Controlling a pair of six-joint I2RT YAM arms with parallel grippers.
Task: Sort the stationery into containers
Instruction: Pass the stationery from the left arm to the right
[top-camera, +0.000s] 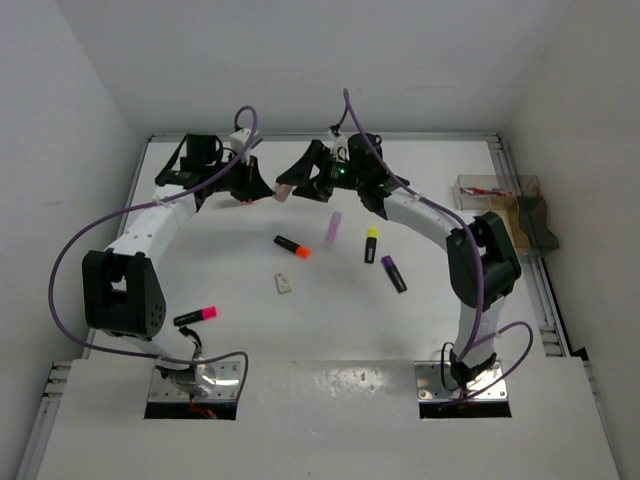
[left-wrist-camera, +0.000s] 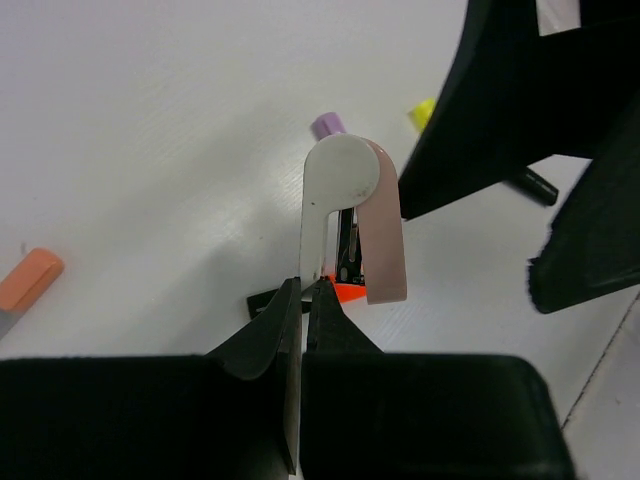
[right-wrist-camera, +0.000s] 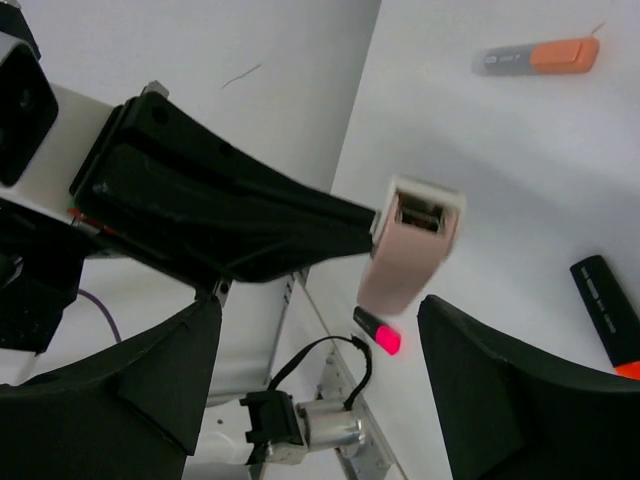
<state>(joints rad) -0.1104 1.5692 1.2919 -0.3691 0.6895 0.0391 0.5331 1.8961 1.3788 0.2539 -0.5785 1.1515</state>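
Stationery piece (left-wrist-camera: 350, 200), pale pink and white, pinched firmly by left gripper (left-wrist-camera: 305, 295), lifted over far middle of table (top-camera: 330, 325). Hold steady; slide wide-spread right gripper (top-camera: 303, 178) squarely around free end, close, only then release. Afterwards, carry to clear tray (top-camera: 497, 187) at right edge.

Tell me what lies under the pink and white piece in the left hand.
Under the pale pink and white piece, pinched in the left hand, an orange-capped black highlighter lies on the white table: only its cap and a black end show; its middle is covered.
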